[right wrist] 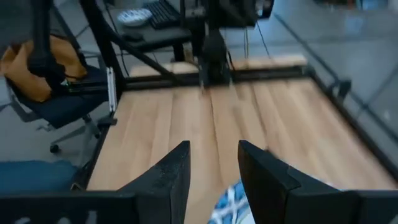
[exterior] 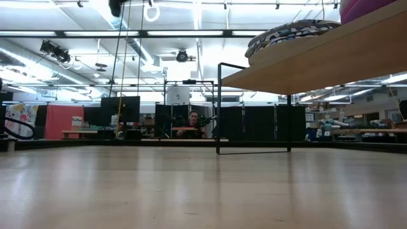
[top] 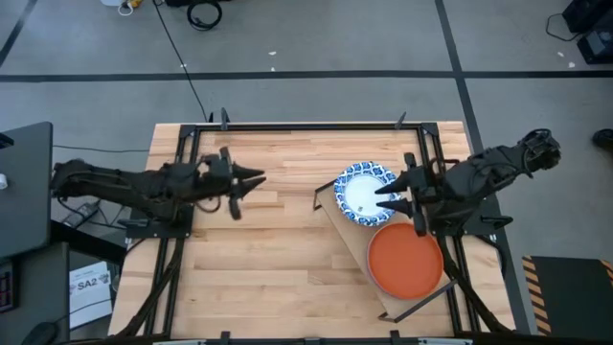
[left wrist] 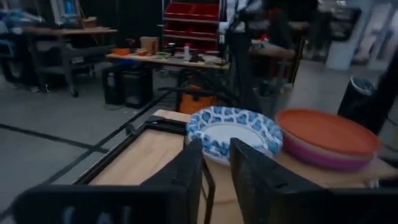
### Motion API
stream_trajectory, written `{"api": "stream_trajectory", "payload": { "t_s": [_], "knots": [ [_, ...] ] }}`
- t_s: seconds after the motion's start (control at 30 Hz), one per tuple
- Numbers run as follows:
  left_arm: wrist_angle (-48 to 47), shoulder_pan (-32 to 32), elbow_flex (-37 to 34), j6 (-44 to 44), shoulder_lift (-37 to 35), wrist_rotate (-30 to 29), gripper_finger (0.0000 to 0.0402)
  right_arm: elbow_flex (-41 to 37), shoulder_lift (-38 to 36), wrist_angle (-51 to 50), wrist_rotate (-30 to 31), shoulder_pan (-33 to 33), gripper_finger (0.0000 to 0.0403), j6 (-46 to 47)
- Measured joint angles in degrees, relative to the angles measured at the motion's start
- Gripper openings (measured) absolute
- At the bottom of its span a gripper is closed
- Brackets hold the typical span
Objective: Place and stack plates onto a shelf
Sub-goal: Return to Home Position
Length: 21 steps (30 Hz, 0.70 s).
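On the angled shelf (top: 352, 238) at the right of the plank tabletop (top: 278, 259): blue-and-white plates (top: 359, 192) stacked at one end, orange-red plate (top: 406, 260) atop pink plate (left wrist: 314, 154) just beside. Right jaws slightly spread, empty, overlapping the blue-and-white stack's edge from above; left jaws narrowly parted, empty, over bare planks well apart. Beyond: black frame rails, grey taped floor, workshop benches, a seated person (exterior: 194, 118).

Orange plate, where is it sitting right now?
In the high view, right of centre, the orange plate sits on the shelf, beside the blue-and-white plate.
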Motion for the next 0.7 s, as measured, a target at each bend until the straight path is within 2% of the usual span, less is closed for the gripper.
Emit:
{"api": "stream_trajectory", "payload": {
  "t_s": [0.1,0.2,0.3,0.43,0.53,0.7],
  "knots": [
    [-3.7,-4.8,0.0,2.9,-2.7,-6.2,0.0060,0.0,-0.4,2.0,-1.9,-1.5,0.0138,-5.0],
    [-8.9,-8.6,0.0,6.0,-6.7,-11.8,0.0028,0.0,-1.5,1.9,-2.1,-2.6,0.0138,-6.1],
    [-14.9,-10.7,0.0,8.7,-11.1,-12.3,0.0008,0.0,-3.4,0.6,-2.2,-3.2,0.0139,-6.7],
    [-22.0,-11.2,-0.6,8.4,-16.4,-12.4,0.0012,0.0,-6.7,-1.5,-2.2,-3.9,0.0138,-6.8],
    [-20.6,-11.1,-5.6,8.5,-21.3,-12.4,0.0019,0.0,-9.0,-2.5,-2.3,-4.2,0.0138,-6.8],
    [-11.3,-11.0,-16.5,12.8,-30.2,-12.4,0.0014,0.0,-11.8,-2.4,-1.9,-4.3,0.0137,-6.7]
  ]
}}
